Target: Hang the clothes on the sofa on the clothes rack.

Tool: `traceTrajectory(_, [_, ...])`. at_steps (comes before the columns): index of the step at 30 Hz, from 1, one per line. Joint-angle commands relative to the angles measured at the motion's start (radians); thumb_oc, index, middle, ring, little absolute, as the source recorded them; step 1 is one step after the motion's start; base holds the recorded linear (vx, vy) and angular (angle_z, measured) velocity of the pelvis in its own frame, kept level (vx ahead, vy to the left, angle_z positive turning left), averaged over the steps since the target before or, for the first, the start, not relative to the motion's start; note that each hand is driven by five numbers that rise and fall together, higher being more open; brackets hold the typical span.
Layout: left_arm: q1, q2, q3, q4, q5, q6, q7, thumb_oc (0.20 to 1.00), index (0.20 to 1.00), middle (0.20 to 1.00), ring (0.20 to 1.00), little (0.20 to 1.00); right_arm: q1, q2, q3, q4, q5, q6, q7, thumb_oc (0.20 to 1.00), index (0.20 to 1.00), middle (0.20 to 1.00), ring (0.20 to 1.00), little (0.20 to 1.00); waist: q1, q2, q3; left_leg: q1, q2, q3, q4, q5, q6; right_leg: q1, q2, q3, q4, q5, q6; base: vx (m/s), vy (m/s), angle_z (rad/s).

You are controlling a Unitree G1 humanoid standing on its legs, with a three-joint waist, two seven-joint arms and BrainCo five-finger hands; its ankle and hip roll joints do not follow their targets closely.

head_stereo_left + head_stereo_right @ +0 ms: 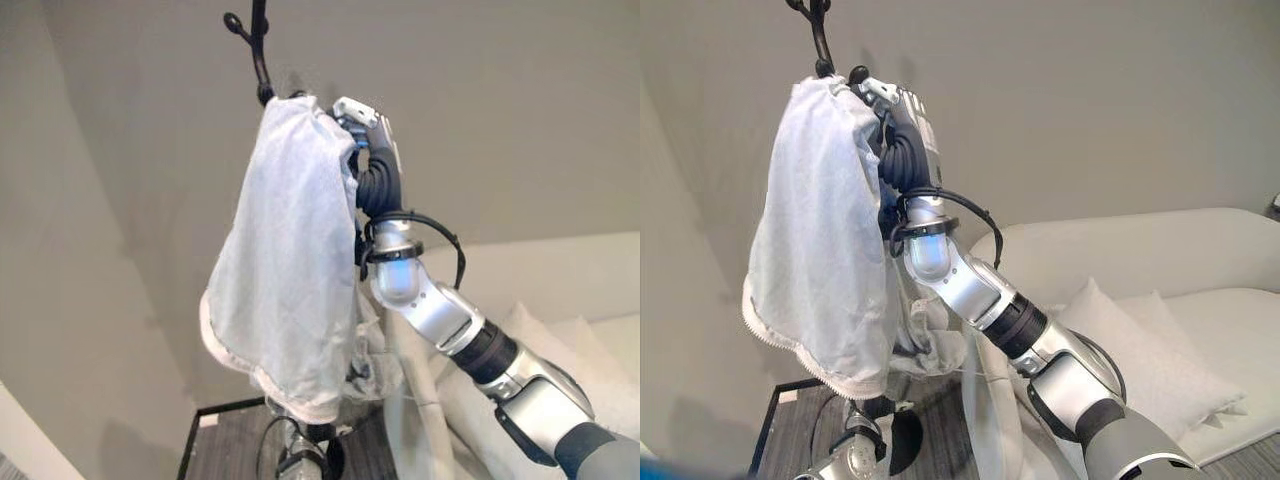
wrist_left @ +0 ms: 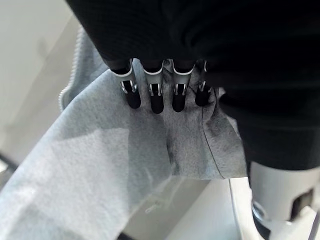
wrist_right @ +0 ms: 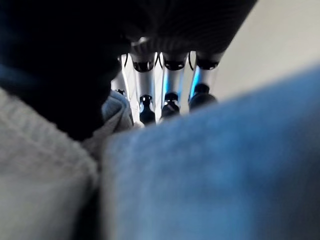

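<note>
A white sofa (image 1: 1200, 270) runs along the wall on the robot's right, with a white cushion (image 1: 1140, 340) leaning on its seat. In front of its near end stands the black clothes rack (image 1: 258, 45), whose curved hooks rise at the top of the head views and whose base sits on a dark floor mat (image 1: 225, 440). A pale grey garment (image 1: 285, 270) is held up in front of the top of the rack, not yet hung on it, falling in a wide fold, with a zip or trimmed edge along its lower hem. The right hand (image 1: 362, 125) is raised to the garment's upper edge, just beside the hooks; in its wrist view the fingers (image 3: 171, 102) reach down past the cloth, but whether they clasp it cannot be told. The left hand (image 2: 160, 85) is low by the hanging cloth, its fingers (image 2: 156, 97) straight and side by side, resting flat against the grey fabric.
</note>
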Motion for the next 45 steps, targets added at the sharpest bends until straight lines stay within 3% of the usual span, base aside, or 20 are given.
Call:
traceTrajectory(1, [-0.068, 0.107, -0.002, -0.067, 0.144, -0.005, 0.074, 1.000, 1.000, 1.000, 1.000, 1.000, -0.185, 0.022, -0.066, 0.101, -0.005, -0.029, -0.052, 0.200, 0.200, 0.200, 0.200, 0.200, 0.036, -0.055, 0.006, 0.070, -0.055, -0.008, 0.009, -0.127, 0.047, 0.036, -0.072, 0.105, -0.089, 0.079, 0.062, 0.00, 0.000, 0.00])
traceTrajectory(6, [0.032, 0.264, 0.040, -0.237, 0.292, 0.012, 0.080, 1.000, 1.000, 1.000, 1.000, 1.000, -0.192, 0.020, -0.094, 0.109, -0.061, -0.015, -0.042, 0.200, 0.200, 0.200, 0.200, 0.200, 0.074, -0.044, 0.003, 0.067, -0.066, -0.031, 0.009, -0.134, 0.056, 0.045, -0.088, 0.087, -0.083, 0.079, 0.067, 0.01, 0.016, 0.02])
traceTrajectory(12, [0.037, 0.297, 0.011, -0.250, 0.378, 0.023, 0.064, 1.000, 1.000, 1.000, 1.000, 1.000, -0.203, 0.027, -0.105, 0.134, -0.076, -0.020, -0.028, 0.200, 0.200, 0.200, 0.200, 0.200, 0.078, -0.039, 0.003, 0.067, -0.077, -0.039, 0.009, -0.138, 0.062, 0.045, -0.098, 0.084, -0.075, 0.084, 0.071, 0.00, 0.023, 0.14])
traceTrajectory(20, [0.007, 0.250, -0.022, -0.179, 0.382, 0.040, 0.045, 1.000, 1.000, 1.000, 1.000, 1.000, -0.174, 0.036, -0.096, 0.087, -0.066, -0.038, 0.000, 0.200, 0.200, 0.200, 0.200, 0.200, 0.060, -0.044, 0.008, 0.076, -0.081, -0.030, 0.009, -0.142, 0.066, 0.037, -0.097, 0.094, -0.070, 0.090, 0.072, 0.00, 0.003, 0.00])
traceTrajectory(25, [-0.044, 0.170, -0.059, -0.046, 0.350, 0.055, 0.031, 1.000, 1.000, 1.000, 1.000, 1.000, -0.163, 0.049, -0.082, 0.060, -0.027, -0.061, 0.011, 0.200, 0.200, 0.200, 0.200, 0.200, 0.040, -0.051, 0.006, 0.082, -0.080, -0.020, 0.009, -0.142, 0.064, 0.035, -0.094, 0.104, -0.069, 0.092, 0.073, 0.00, 0.001, -0.01])
traceTrajectory(26, [-0.064, 0.142, -0.066, -0.011, 0.327, 0.055, 0.022, 0.200, 0.200, 0.200, 0.200, 0.200, -0.163, 0.051, -0.078, 0.051, -0.017, -0.065, 0.017, 0.200, 0.200, 0.200, 0.200, 0.200, 0.033, -0.052, 0.006, 0.083, -0.080, -0.016, 0.009, -0.142, 0.063, 0.034, -0.093, 0.106, -0.068, 0.091, 0.072, -0.01, 0.004, -0.07])
traceTrajectory(27, [-0.088, 0.097, -0.063, 0.042, 0.276, 0.053, 0.004, 0.200, 0.200, 0.200, 0.200, 0.200, -0.164, 0.049, -0.076, 0.027, -0.011, -0.064, 0.021, 0.200, 0.200, 0.200, 0.200, 0.200, 0.023, -0.052, 0.005, 0.085, -0.080, -0.012, 0.009, -0.142, 0.062, 0.033, -0.090, 0.110, -0.069, 0.090, 0.071, 0.02, 0.011, -0.06])
traceTrajectory(33, [-0.114, 0.051, -0.055, 0.058, 0.210, 0.041, -0.012, 0.200, 0.200, 0.200, 0.200, 0.200, -0.156, 0.027, -0.078, -0.017, 0.005, -0.056, 0.031, 0.200, 0.200, 0.200, 0.200, 0.200, 0.002, -0.050, 0.003, 0.094, -0.075, 0.001, 0.009, -0.146, 0.060, 0.031, -0.083, 0.118, -0.070, 0.088, 0.069, 0.01, 0.000, -0.10])
traceTrajectory(40, [-0.081, 0.063, -0.036, 0.025, 0.179, 0.020, 0.010, 0.200, 0.200, 0.200, 0.200, 0.200, -0.161, -0.009, -0.086, 0.028, 0.010, -0.039, 0.016, 0.200, 0.200, 0.200, 0.200, 0.200, 0.005, -0.043, 0.002, 0.096, -0.072, 0.006, 0.009, -0.154, 0.060, 0.034, -0.079, 0.121, -0.077, 0.081, 0.072, 0.00, 0.000, -0.03])
traceTrajectory(45, [-0.044, 0.113, 0.015, -0.039, 0.176, 0.014, 0.041, 0.200, 0.200, 0.200, 0.200, 0.200, -0.154, -0.136, -0.115, 0.051, -0.004, -0.012, -0.002, 0.200, 0.200, 0.200, 0.200, 0.200, 0.007, -0.044, 0.006, 0.081, -0.082, 0.000, 0.009, -0.143, 0.062, 0.026, -0.086, 0.121, -0.082, 0.098, 0.072, -0.02, 0.008, 0.01])
